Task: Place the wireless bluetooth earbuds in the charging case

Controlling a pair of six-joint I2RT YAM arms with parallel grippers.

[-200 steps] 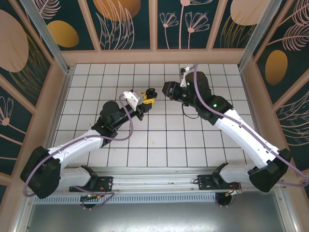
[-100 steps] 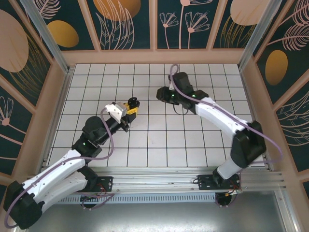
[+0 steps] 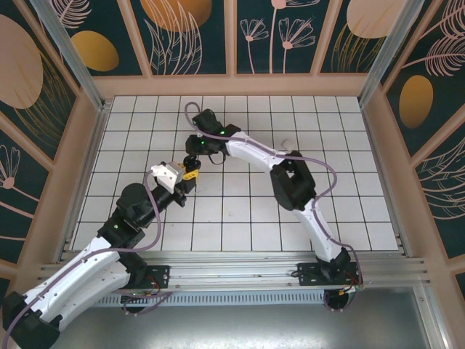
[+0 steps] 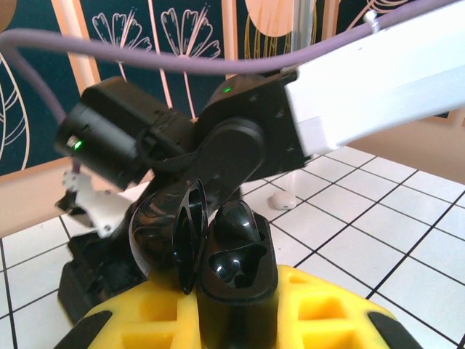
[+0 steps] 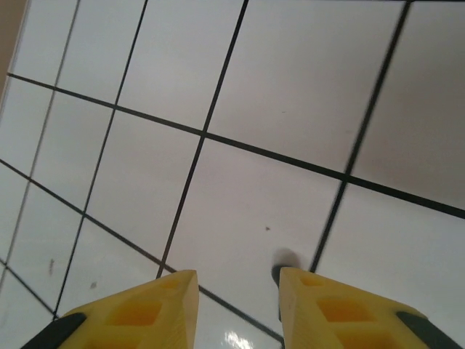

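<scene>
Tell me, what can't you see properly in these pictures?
- Left wrist view: black charging case, open; its dark shiny inside hides whether earbuds sit there; bottom edge cuts off its base.
- Left wrist view: white blob on the tiles, too small to name.
- Right wrist view: dark speck beside the right gripper, blurred.
- Top view: what the left gripper holds, too small.

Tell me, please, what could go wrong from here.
The right arm's wrist looms close behind the open black charging case that the left gripper pinches; a bump could knock it loose. The right gripper is open over the tiled floor, no earbud visible between its jaws, so insertion may stall.
</scene>
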